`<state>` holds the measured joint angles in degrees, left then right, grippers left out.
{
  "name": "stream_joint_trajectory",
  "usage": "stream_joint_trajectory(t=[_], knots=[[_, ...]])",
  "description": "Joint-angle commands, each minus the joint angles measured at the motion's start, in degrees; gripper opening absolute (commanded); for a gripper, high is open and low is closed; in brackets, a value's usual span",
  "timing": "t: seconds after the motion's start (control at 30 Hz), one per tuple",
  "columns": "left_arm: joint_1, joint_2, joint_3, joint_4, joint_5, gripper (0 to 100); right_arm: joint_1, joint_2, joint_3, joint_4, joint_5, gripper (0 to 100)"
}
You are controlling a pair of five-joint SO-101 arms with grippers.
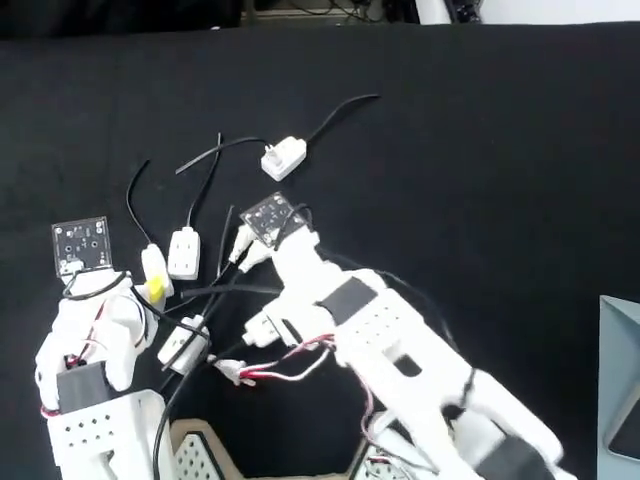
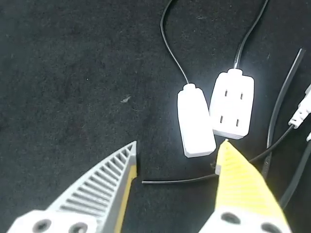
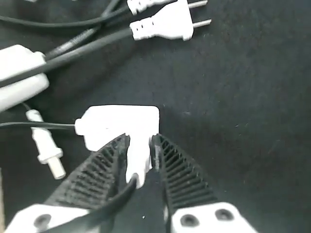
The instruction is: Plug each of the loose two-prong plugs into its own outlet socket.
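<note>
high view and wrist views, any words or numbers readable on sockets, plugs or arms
None readable.
The outlet sockets and plugs are plain white, as is the white block in the right gripper.
The dark square boards on the wrists show pale dots, too small to read.

The left arm [image 1: 95,340] and the right arm [image 1: 400,350] are white printed plastic with black servo blocks set into the links. Each trails thin red and white wires [image 1: 290,365] and carries a square black board [image 1: 82,245] with pale dots and a white rim. The left gripper [image 2: 179,144] has 1 pale grey ribbed finger [image 2: 104,187] and 1 yellow ribbed finger [image 2: 243,187], each on a white base with 2 screw holes, while the right gripper [image 3: 140,141] has 2 black ribbed fingers [image 3: 182,179] on similar white bases.
</note>
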<state>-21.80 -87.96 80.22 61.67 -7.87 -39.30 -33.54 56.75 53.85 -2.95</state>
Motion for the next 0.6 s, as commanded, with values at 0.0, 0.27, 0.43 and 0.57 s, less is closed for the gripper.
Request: stream_joint_trajectory(t=[0.0,0.27,0.43,0.57], knots=[[-0.57,-0.53,-0.22,0.00,0.35,27,1.67,-8.75,-3.03,4.13,-0.53,1.2],[3.03,-0.53,0.57,0.18,0.26,27,1.67,-7.43,-2.86,4.13,-0.88,1.2],[1.89,-0.53,0.66,0.00,0.26,27,1.58,-3.30,-1.80,0.18,-3.43,1.2],[1.63,-0.53,0.57,0.00,0.26,27,1.85,1.36,-0.75,-3.43,-3.34,1.2]])
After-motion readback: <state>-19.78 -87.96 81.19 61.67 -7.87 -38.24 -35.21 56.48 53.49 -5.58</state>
